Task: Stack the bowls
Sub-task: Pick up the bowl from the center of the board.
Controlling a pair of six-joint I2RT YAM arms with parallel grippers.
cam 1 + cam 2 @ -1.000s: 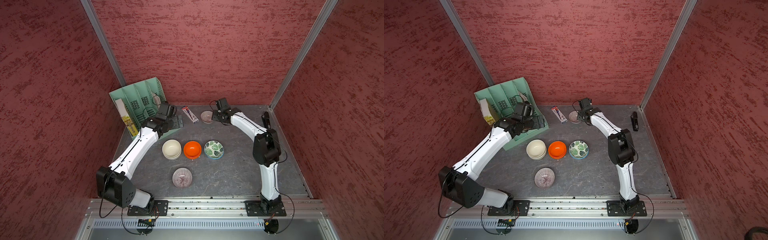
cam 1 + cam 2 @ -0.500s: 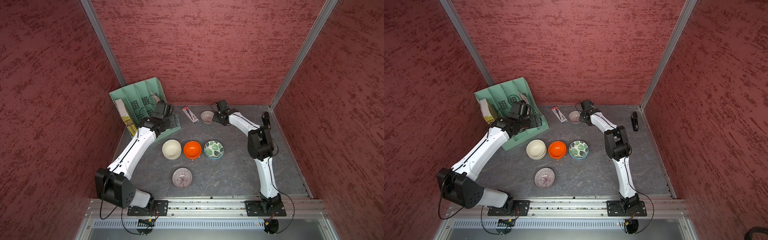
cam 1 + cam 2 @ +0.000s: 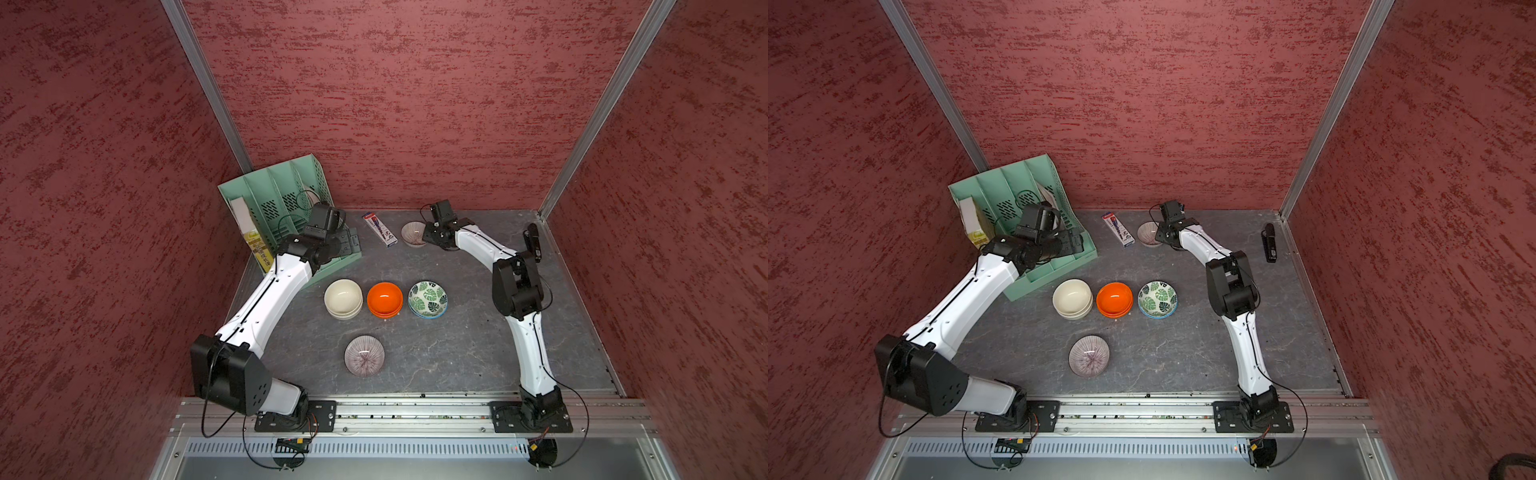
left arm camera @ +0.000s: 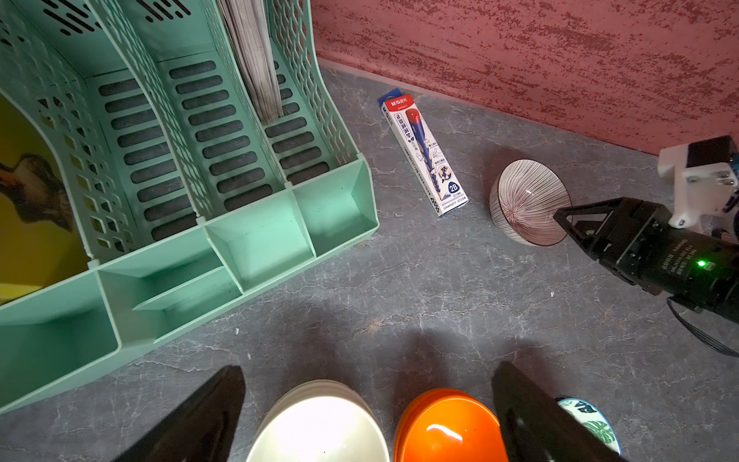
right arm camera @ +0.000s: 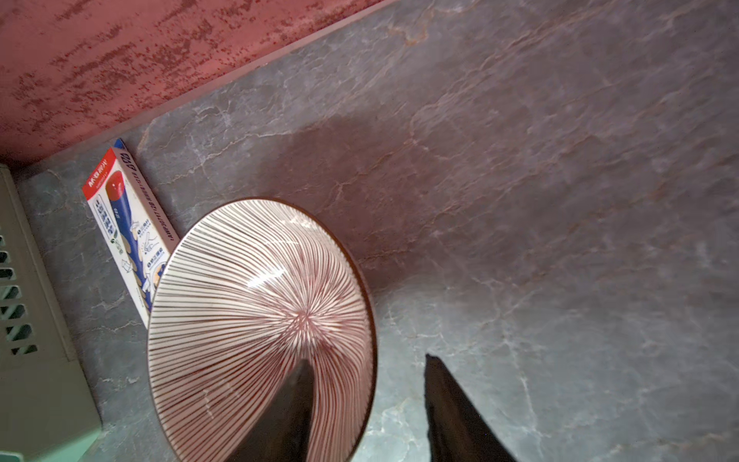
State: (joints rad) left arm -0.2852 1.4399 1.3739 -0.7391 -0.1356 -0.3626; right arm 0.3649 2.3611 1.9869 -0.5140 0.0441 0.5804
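A pale bowl with purplish radial lines (image 3: pixel 413 233) (image 5: pixel 260 312) sits near the back wall. My right gripper (image 5: pixel 368 360) (image 3: pixel 424 237) straddles its rim. One finger is inside the bowl and the other is outside, with a gap left to the rim. A matching striped bowl (image 3: pixel 364 355) stands alone near the front. In the middle row are a cream stack (image 3: pixel 343 298), an orange stack (image 3: pixel 385 299) and a leaf-patterned bowl (image 3: pixel 427 299). My left gripper (image 4: pixel 368 368) (image 3: pixel 349 245) hangs wide open and empty above the front edge of the rack.
A mint green file rack (image 3: pixel 282 208) fills the back left corner, with a yellow box (image 3: pixel 255 245) in its outer slot. A pencil box (image 3: pixel 380 229) lies just left of the back striped bowl. A black object (image 3: pixel 533 243) lies by the right wall.
My right gripper has pushed in over the back striped bowl's rim and its jaws have narrowed. The left arm has shifted slightly by the rack.
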